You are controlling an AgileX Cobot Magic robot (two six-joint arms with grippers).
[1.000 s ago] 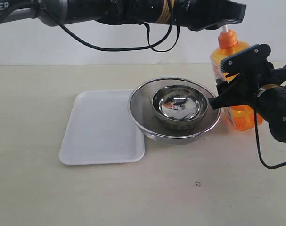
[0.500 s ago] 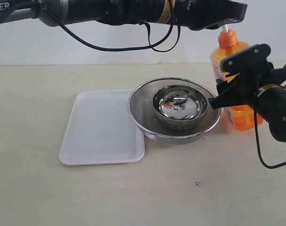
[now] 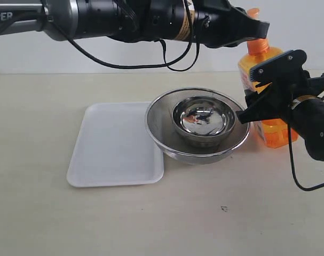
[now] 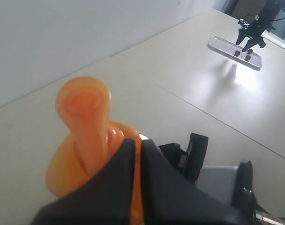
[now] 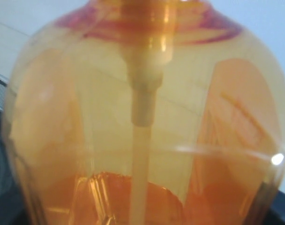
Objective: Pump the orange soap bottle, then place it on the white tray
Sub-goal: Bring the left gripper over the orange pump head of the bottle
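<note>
- The orange soap bottle (image 3: 273, 134) is tall, orange and see-through, with soap low inside and a pale tube down its middle.
- The right gripper (image 3: 251, 95) pinches the bottle's body.
- The left gripper (image 4: 137, 146), its fingers pressed together, is beside the orange pump, below the top of its head (image 4: 83, 108).
- The white tray (image 3: 113, 144) lies well apart from both grippers.

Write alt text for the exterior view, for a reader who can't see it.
The right gripper clamps the orange soap bottle while the left gripper is beside its pump, below the top of the head. Two nested steel bowls and the white tray lie alongside.
</note>
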